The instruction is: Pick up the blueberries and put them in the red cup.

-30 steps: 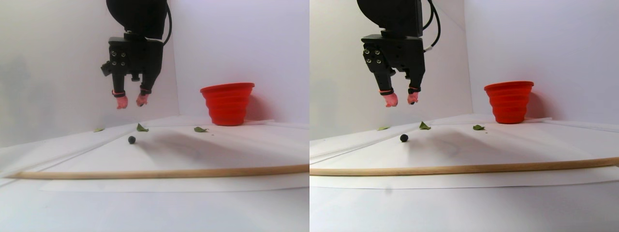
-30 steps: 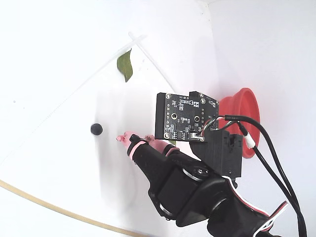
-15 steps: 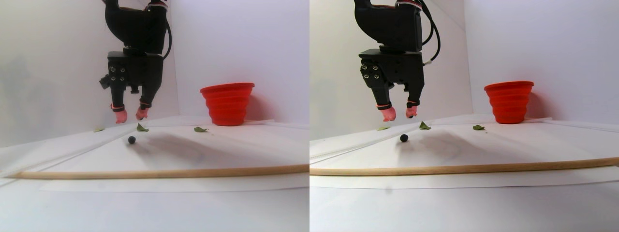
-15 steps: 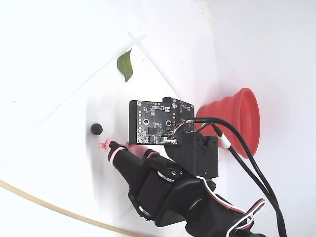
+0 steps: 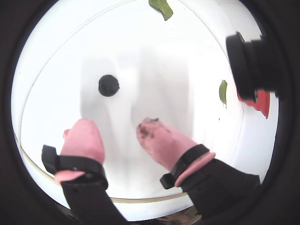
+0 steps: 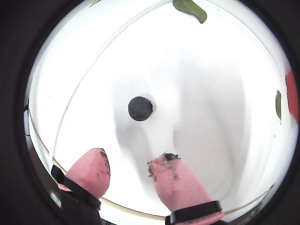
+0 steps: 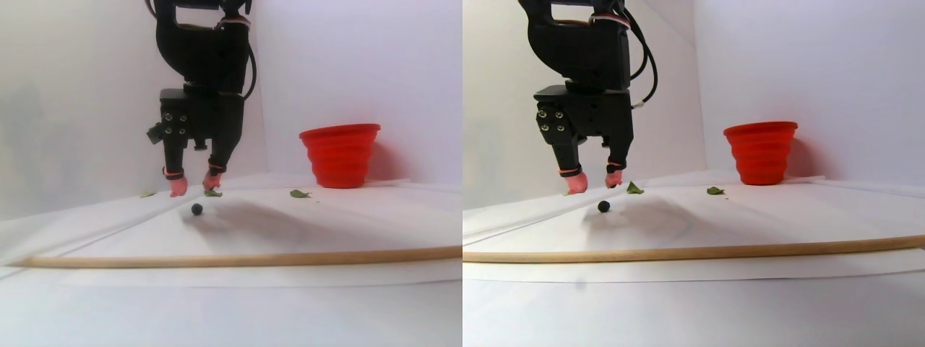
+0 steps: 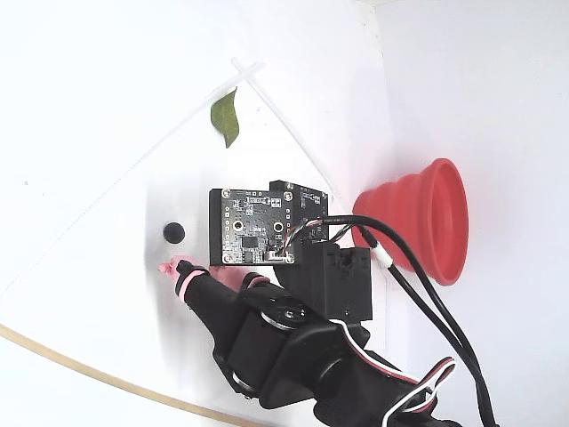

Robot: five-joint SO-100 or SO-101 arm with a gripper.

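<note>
One blueberry (image 5: 108, 86), a small dark ball, lies on the white sheet; it also shows in a wrist view (image 6: 140, 108), the stereo pair view (image 7: 196, 209) and the fixed view (image 8: 174, 232). Other blueberries are out of view. My gripper (image 5: 116, 125) is open and empty, its pink fingertips (image 6: 96, 159) hovering a little above the sheet just short of the berry, as the stereo pair view (image 7: 194, 188) shows. The red cup (image 7: 340, 154) stands upright at the back right, well away from the gripper; it also shows in the fixed view (image 8: 418, 231).
Green leaves lie on the sheet: one well beyond the berry, one toward the cup (image 7: 299, 194), one far off (image 8: 226, 116). A thin wooden strip (image 7: 238, 258) runs across the sheet's front. White walls stand behind.
</note>
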